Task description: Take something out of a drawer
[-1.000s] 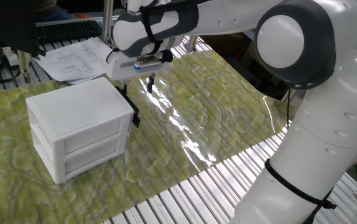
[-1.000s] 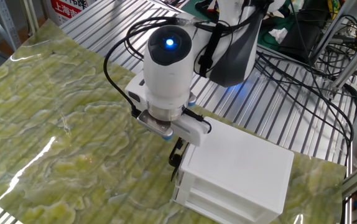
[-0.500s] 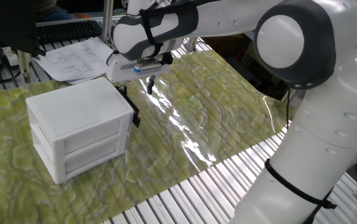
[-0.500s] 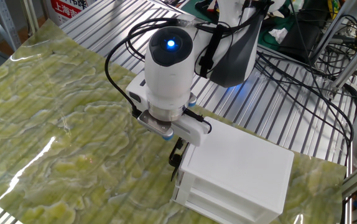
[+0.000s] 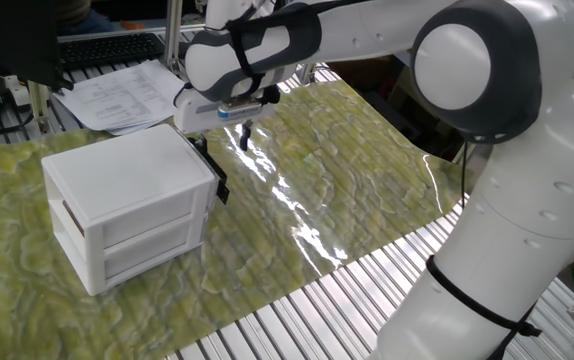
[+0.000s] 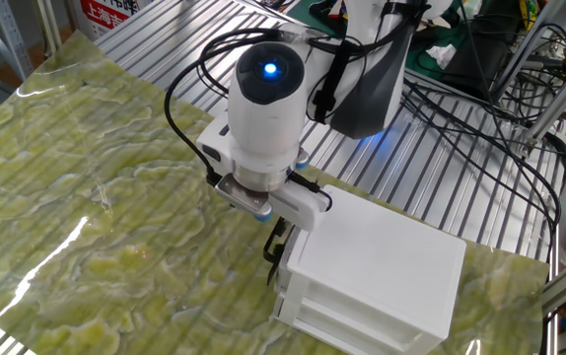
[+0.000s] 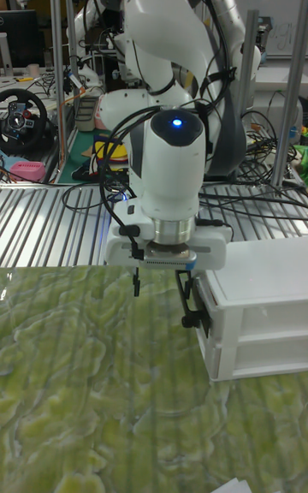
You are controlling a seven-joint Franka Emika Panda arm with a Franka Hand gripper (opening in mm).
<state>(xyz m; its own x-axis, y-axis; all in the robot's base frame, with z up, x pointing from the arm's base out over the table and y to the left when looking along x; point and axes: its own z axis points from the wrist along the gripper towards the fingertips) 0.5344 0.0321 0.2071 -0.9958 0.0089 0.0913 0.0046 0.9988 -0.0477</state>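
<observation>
Slightly lowered since a second ago, the claw (image 7: 160, 283) hangs released before the black handle (image 7: 198, 305) of the white plastic upper drawer (image 7: 261, 317), slightly open; the block is unseen, presumably inside.

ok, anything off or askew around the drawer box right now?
Nothing stands out. The white drawer box sits square on the green mat, the upper drawer looks slightly open, the lower one closed, nothing spilled. The gripper hangs open beside its black handles.
</observation>
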